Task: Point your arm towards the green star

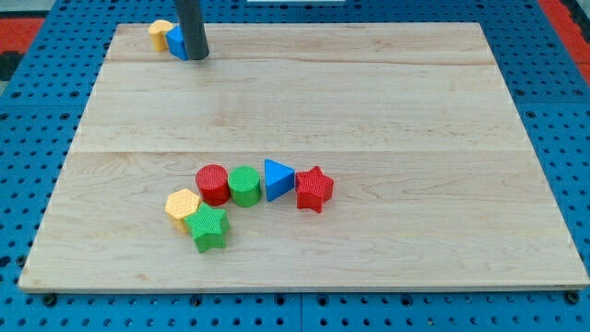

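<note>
The green star lies near the view's bottom left of the wooden board, touching a yellow hexagon at its upper left. My tip is at the view's top left, far above the green star, right against a blue block that it partly hides. A yellow block sits just left of that blue block.
A row stands above and right of the green star: a red cylinder, a green cylinder, a blue triangle and a red star. A blue pegboard surface surrounds the board.
</note>
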`<state>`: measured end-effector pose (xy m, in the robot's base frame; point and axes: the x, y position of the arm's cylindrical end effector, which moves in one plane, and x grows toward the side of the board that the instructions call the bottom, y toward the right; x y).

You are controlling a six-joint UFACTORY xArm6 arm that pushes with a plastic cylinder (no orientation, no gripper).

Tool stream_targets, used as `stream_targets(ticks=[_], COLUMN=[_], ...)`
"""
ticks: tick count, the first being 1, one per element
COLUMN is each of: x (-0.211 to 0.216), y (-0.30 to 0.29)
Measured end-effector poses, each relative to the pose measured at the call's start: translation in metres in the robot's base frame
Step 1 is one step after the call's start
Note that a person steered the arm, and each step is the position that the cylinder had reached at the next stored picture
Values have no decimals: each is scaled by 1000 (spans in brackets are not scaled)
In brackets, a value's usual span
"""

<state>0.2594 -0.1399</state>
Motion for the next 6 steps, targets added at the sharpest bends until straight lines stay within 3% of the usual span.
stream_targets(ticks=[1,3,4,6], x=[17,166,248,326], y=[82,299,310,133])
